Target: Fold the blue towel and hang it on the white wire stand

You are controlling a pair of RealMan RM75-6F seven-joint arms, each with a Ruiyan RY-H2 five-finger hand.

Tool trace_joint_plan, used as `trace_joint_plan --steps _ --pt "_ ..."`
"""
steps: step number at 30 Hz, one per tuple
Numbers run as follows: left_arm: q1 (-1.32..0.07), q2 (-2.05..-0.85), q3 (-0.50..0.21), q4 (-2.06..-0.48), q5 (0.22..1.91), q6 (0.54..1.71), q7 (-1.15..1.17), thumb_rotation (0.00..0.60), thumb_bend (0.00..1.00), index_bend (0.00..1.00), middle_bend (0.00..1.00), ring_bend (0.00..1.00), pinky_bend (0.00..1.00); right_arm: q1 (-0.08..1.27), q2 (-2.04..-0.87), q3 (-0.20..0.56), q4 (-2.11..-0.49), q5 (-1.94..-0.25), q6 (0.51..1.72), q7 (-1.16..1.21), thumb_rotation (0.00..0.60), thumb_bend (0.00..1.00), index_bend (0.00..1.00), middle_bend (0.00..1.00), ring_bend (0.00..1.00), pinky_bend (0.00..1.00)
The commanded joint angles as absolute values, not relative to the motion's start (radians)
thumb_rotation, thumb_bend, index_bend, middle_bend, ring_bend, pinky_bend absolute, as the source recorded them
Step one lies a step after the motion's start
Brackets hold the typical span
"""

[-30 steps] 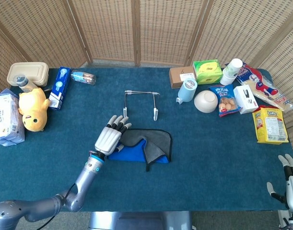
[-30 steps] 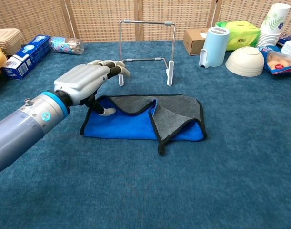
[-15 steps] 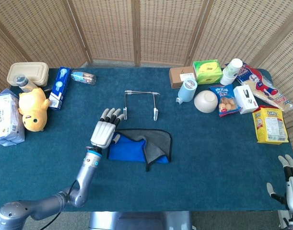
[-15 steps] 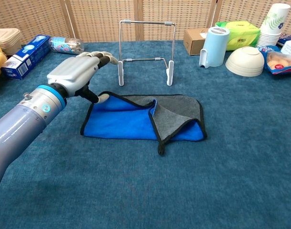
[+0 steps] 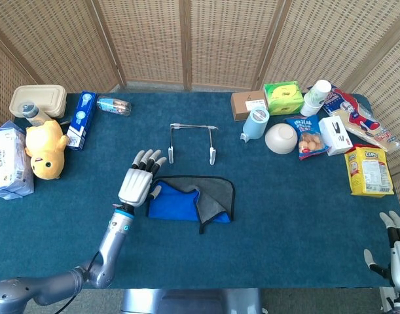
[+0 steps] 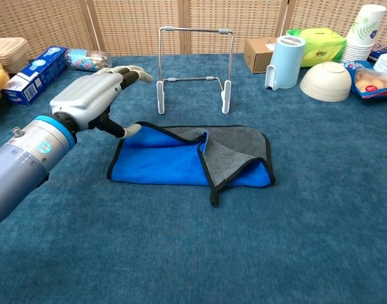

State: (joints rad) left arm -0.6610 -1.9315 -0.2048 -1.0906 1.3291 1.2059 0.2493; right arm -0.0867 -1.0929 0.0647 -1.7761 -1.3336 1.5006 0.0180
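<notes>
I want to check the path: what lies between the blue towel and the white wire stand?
Only bare table cloth separates the blue towel from the white wire stand, as the chest view shows.

even, bright, diffuse light; no harsh glare. soft short shadows under the stand (image 6: 194, 69) and towel (image 6: 180, 161). head view sharp throughout. chest view bows slightly at edges; left arm (image 6: 22, 168) close, a little soft.

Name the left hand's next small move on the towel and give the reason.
Probably lower the left hand onto the blue towel's far-left corner and pinch it: the hand hovers open beside that edge, holding nothing, and the towel lies half folded, flat before the white wire stand.
</notes>
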Motion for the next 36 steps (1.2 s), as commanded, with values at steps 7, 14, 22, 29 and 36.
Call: trace_joint_plan --steps 7,14,22,29,36 --pt "-0.676 -1.909 -0.178 -1.142 1.340 1.137 0.251 0.600 0.41 0.14 0.08 0.00 0.00 -0.088 -1.090 0.065 -1.781 -1.335 1.503 0.014 0.600 0.33 0.06 0.04 0.00 0.00" --pt "-0.713 -1.943 -0.205 -1.093 1.296 1.065 0.264 0.600 0.41 0.14 0.08 0.00 0.00 -0.099 -1.083 0.064 -1.783 -1.332 1.517 0.020 0.600 0.32 0.06 0.04 0.00 0.00" --pt "-0.745 -1.991 -0.232 -1.005 1.277 1.045 0.275 0.600 0.41 0.14 0.08 0.00 0.00 -0.106 -1.080 0.062 -1.783 -1.331 1.525 0.023 0.600 0.33 0.06 0.04 0.00 0.00" --pt "-0.750 -2.011 -0.248 -0.955 1.271 1.066 0.274 0.600 0.41 0.14 0.08 0.00 0.00 -0.106 -1.079 0.063 -1.787 -1.330 1.523 0.020 0.600 0.32 0.06 0.04 0.00 0.00" --pt "-0.745 -2.017 -0.251 -0.924 1.273 1.089 0.274 0.600 0.41 0.14 0.08 0.00 0.00 -0.103 -1.080 0.064 -1.794 -1.329 1.520 0.010 0.600 0.33 0.06 0.04 0.00 0.00"
